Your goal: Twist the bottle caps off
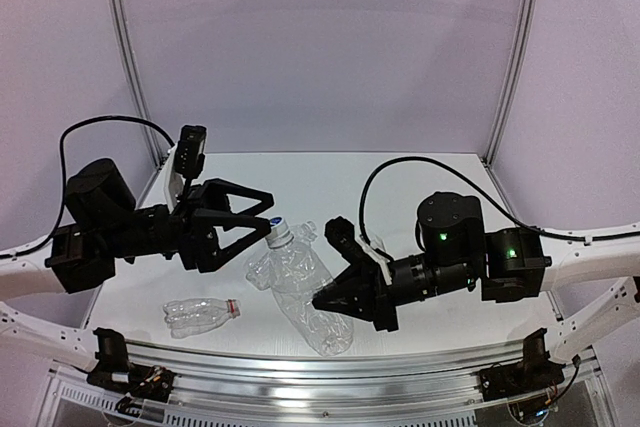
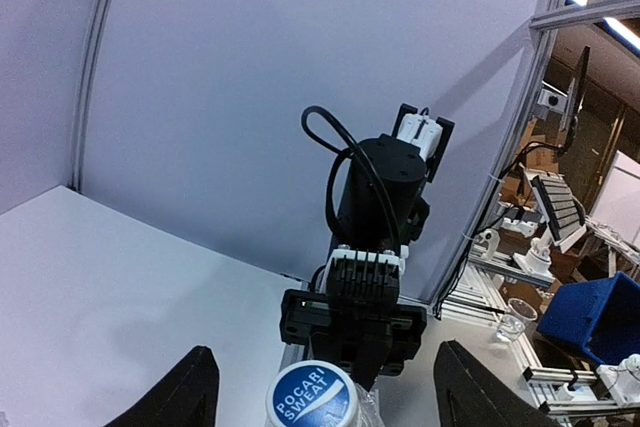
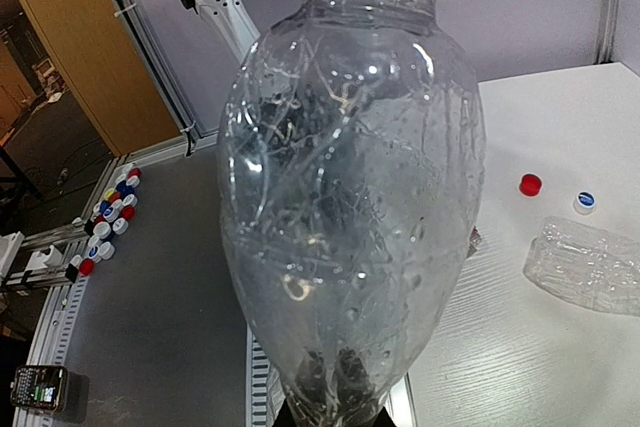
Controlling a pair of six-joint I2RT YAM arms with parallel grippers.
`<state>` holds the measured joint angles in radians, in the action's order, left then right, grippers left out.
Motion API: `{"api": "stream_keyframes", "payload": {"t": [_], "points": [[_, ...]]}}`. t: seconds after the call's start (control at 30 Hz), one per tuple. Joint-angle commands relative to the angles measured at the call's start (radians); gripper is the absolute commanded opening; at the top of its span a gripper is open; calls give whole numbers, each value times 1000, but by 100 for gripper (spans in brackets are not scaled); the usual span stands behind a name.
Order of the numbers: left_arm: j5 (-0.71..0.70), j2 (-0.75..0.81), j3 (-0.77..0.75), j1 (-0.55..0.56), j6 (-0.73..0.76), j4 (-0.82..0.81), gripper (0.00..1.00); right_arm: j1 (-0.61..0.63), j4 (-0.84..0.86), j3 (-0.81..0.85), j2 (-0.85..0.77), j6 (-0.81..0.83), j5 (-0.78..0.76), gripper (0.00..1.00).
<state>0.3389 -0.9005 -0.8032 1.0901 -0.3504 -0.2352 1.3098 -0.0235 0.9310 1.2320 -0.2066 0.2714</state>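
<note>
Bottle cap (image 2: 312, 399), blue and white, sits on the crumpled bottle (image 3: 350, 197), which the right gripper (image 1: 335, 305) clamps near its base and aims at the left gripper (image 1: 266, 217), spread wide either side, probably ready to close and twist.

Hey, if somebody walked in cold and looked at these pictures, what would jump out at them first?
The big crumpled clear bottle at the middle of the table, gripped by the right jaws, fills the right wrist view. Its blue-and-white Pocari Sweat cap sits between the open left jaws, untouched. Beyond, a loose red cap and a white-and-blue cap lie on the table near a smaller crushed bottle.
</note>
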Motion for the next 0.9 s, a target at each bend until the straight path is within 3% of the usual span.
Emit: {"api": "stream_keyframes", "payload": {"t": [0.0,0.2,0.4,0.63,0.73,0.87], "points": [[65,-30,2,7,13,-39,69,-2,21,-9,-1,9,46,0],[71,-61,-7,18,22,-47,53,-1,20,-6,2,10,50,0],[60,-59,-3,19,25,-49,30,-1,21,-5,5,12,49,0],[28,-90,-17,30,19,-46,24,-2,14,-3,3,13,16,0],[-109,-116,-37,47,-6,-8,20,3,-8,4,11,16,-94,0],[-489,-186,-81,107,-81,96,19,33,-63,42,68,31,-340,0]]}}
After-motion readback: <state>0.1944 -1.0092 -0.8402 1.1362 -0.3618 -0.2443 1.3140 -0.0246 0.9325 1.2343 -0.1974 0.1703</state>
